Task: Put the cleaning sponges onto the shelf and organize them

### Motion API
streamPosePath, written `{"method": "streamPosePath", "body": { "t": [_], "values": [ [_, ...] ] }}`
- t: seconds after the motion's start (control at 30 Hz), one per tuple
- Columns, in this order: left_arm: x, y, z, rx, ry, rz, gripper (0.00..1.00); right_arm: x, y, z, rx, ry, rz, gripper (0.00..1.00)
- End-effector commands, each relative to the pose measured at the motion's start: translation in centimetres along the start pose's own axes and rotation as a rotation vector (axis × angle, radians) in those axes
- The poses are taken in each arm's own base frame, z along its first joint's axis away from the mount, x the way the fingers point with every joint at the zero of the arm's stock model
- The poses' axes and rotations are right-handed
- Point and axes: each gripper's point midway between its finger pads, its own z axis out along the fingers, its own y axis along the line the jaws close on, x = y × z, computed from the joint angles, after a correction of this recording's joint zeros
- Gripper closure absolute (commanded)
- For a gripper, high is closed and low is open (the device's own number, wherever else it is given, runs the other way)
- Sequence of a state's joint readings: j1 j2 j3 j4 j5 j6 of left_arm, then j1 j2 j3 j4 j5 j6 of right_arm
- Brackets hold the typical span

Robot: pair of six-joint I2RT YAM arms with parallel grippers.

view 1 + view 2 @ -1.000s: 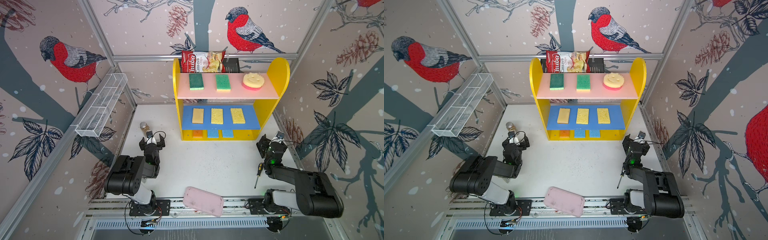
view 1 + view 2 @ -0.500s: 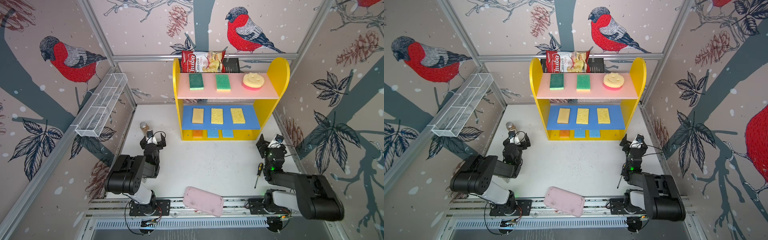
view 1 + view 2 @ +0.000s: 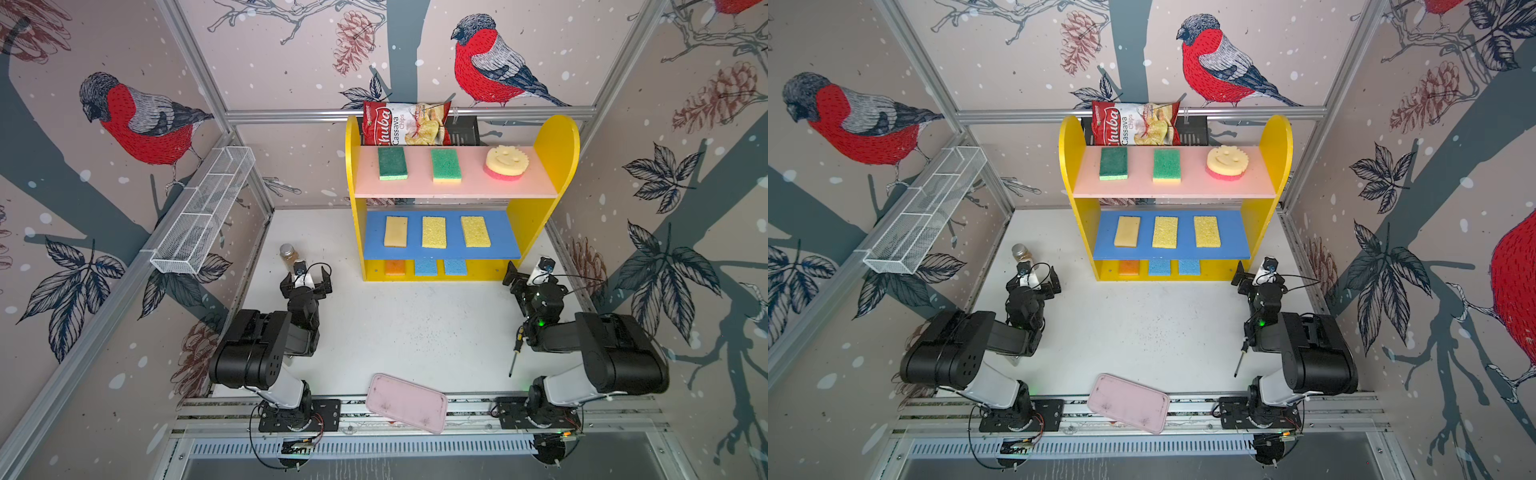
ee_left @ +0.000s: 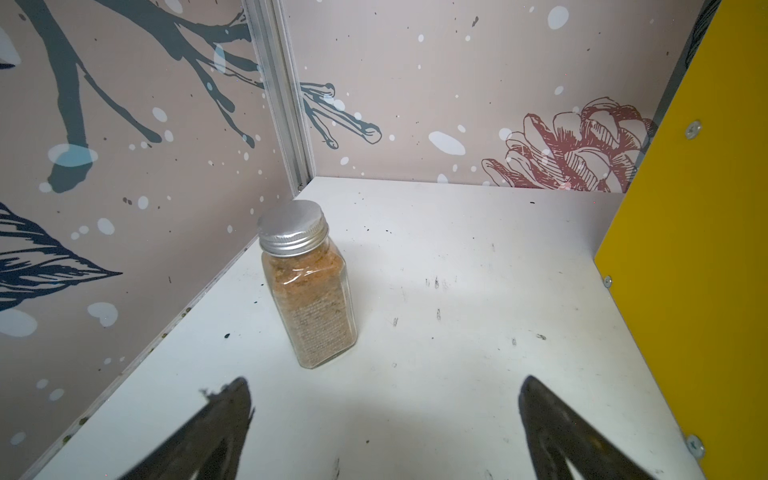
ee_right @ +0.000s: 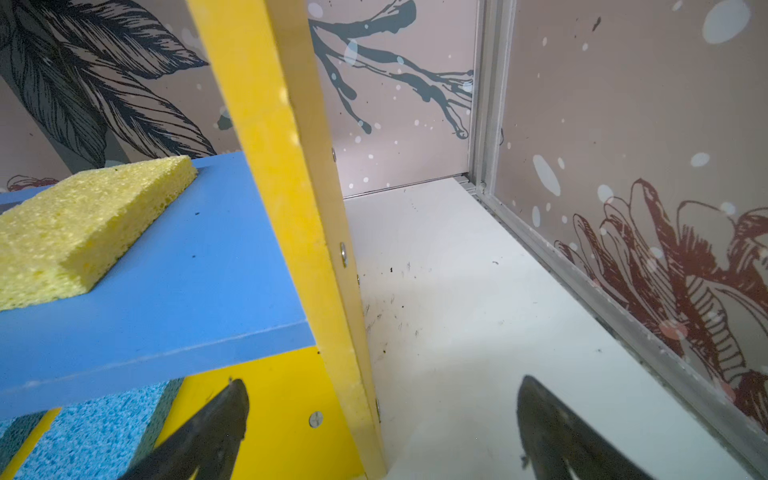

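The shelf [image 3: 557, 137] [image 3: 1277, 141] stands at the back in both top views. Its pink board carries two green sponges [image 3: 392, 163] [image 3: 445, 165] and a round smiley sponge [image 3: 506, 162]. On the blue board [image 5: 199, 282] lie a tan sponge [image 3: 396, 231] and two yellow sponges [image 3: 434, 232] [image 5: 83, 224]. An orange sponge [image 3: 395, 267] and two blue ones [image 3: 426, 267] [image 5: 95, 432] sit on the base. My left gripper [image 3: 306, 278] [image 4: 384, 386] is open and empty, left of the shelf. My right gripper [image 3: 524, 276] [image 5: 382, 386] is open and empty at the shelf's right front corner.
A spice jar [image 3: 288, 254] [image 4: 309, 286] stands just ahead of the left gripper by the left wall. A pink tray [image 3: 406, 403] rests on the front rail. A screwdriver [image 3: 515, 349] lies by the right arm. A wire rack [image 3: 203, 212] hangs on the left wall; a chips bag [image 3: 405, 124] sits behind the shelf.
My right gripper has moved a little forward toward the shelf's right front corner. The left arm and all sponges have stayed put.
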State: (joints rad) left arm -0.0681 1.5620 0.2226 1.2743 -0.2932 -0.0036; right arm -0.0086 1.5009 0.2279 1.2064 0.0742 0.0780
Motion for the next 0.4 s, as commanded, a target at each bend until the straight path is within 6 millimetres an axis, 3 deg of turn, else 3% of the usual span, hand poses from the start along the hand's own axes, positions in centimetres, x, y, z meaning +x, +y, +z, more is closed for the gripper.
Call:
{"method": "streamPosePath", "body": {
  "t": [0.0,0.37],
  "values": [
    [-1.51,0.09,-0.02,-0.006,-0.060,-0.024,0.01,-0.05,0.28,0.06,-0.010,0.001,-0.009,0.01],
    [-1.56,0.07,-0.03,-0.005,-0.062,-0.026,0.01,-0.02,0.28,0.15,-0.005,0.004,-0.012,0.00]
  ]
}}
